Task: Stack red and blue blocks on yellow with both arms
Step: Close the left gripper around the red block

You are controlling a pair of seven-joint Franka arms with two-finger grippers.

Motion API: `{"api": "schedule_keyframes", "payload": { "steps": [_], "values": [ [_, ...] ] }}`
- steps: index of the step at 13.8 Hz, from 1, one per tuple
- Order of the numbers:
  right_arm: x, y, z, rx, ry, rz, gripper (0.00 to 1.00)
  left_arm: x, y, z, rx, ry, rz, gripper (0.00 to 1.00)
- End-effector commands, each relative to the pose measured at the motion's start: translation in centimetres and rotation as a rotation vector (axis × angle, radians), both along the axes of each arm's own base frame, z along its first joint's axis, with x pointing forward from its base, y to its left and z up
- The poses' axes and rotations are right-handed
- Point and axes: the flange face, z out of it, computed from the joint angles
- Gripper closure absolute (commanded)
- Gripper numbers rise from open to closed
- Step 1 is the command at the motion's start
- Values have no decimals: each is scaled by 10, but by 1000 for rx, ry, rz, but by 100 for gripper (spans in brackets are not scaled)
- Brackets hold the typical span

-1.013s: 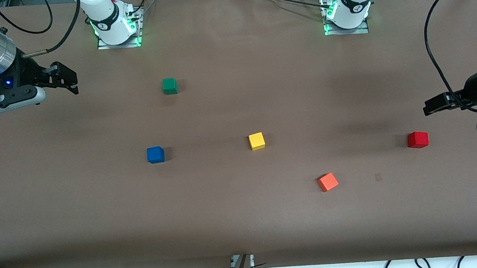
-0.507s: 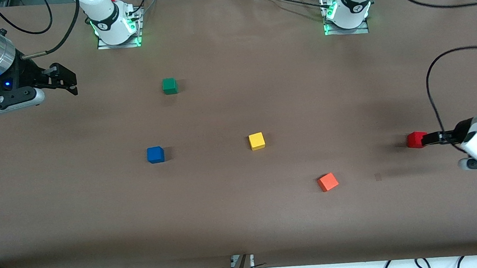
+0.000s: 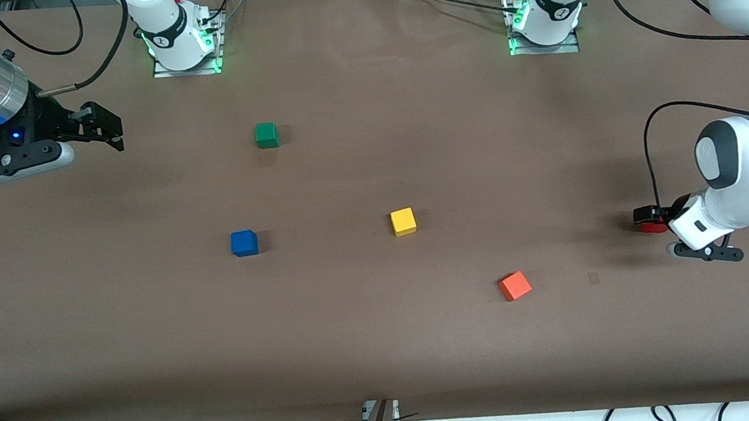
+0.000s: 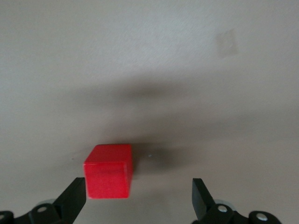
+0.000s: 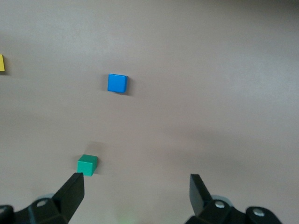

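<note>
The red block sits on the brown table near the left arm's end, mostly hidden under my left gripper. In the left wrist view the red block lies between the open fingers of the left gripper, close to one fingertip. The blue block and the yellow block rest apart in the middle of the table. My right gripper hangs open and empty over the right arm's end of the table. The right wrist view shows its gripper, the blue block and the yellow block's edge.
A green cube lies farther from the front camera than the blue block; it also shows in the right wrist view. An orange cube lies nearer to the camera, between the yellow and red blocks. Cables hang by the left arm.
The left arm has swung down to the red block, and its open fingers are now above it. The right arm has barely moved.
</note>
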Motion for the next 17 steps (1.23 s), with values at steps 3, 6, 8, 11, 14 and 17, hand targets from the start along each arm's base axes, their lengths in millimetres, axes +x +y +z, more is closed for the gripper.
{"api": "schedule_keyframes", "payload": {
  "steps": [3,6,8,11,14,17],
  "values": [
    [1,1,2,-39,1,19,0,-35,30,-28,2,-70,-69,0],
    [-1,7,2,-38,1,23,0,-37,33,-35,3,-83,-65,0],
    [0,6,2,-40,1,22,0,-37,34,-41,4,-93,-64,0],
    [-1,7,2,-38,3,25,0,-40,43,-51,4,-98,-50,0],
    [-3,-4,-10,-43,58,9,0,-45,42,-57,0,-85,-50,32],
    [-1,-10,-9,-37,57,-3,0,-46,41,-58,-1,-82,-49,94]
  ]
}}
